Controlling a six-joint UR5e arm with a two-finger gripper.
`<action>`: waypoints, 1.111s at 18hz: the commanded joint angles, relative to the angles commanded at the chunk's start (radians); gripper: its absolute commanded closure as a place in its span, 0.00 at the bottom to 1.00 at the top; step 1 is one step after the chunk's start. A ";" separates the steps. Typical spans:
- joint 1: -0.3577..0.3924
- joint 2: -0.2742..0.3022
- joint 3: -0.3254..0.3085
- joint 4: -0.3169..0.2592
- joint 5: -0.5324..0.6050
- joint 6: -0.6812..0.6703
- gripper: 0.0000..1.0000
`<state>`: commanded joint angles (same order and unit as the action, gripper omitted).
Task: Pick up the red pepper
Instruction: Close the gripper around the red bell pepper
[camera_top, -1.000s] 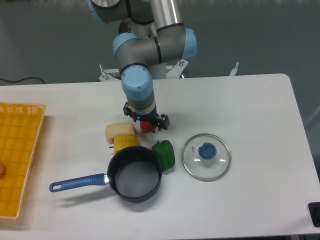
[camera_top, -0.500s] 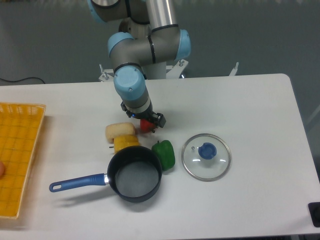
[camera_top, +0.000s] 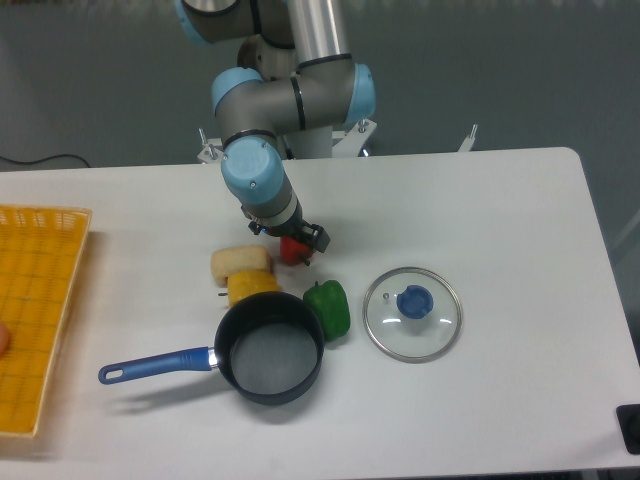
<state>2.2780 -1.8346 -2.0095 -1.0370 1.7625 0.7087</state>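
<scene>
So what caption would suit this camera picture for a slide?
Robot gripper closing in around a red pepper beside a green pepper, saucepan and glass lid.

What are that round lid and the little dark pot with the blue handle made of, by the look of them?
The lid looks like clear glass: the white table shows through it, inside a thin, shiny, probably metal rim, and its blue knob looks like plastic. The pot looks like dark metal with a matte, perhaps non-stick, inside; its blue handle looks like smooth plastic or a coating.
</scene>
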 joint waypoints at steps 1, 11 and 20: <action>0.000 -0.002 0.000 0.000 0.000 0.000 0.00; -0.011 -0.023 -0.005 0.025 0.003 -0.012 0.00; -0.012 -0.029 -0.003 0.022 0.003 -0.005 0.30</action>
<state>2.2657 -1.8638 -2.0126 -1.0155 1.7656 0.7041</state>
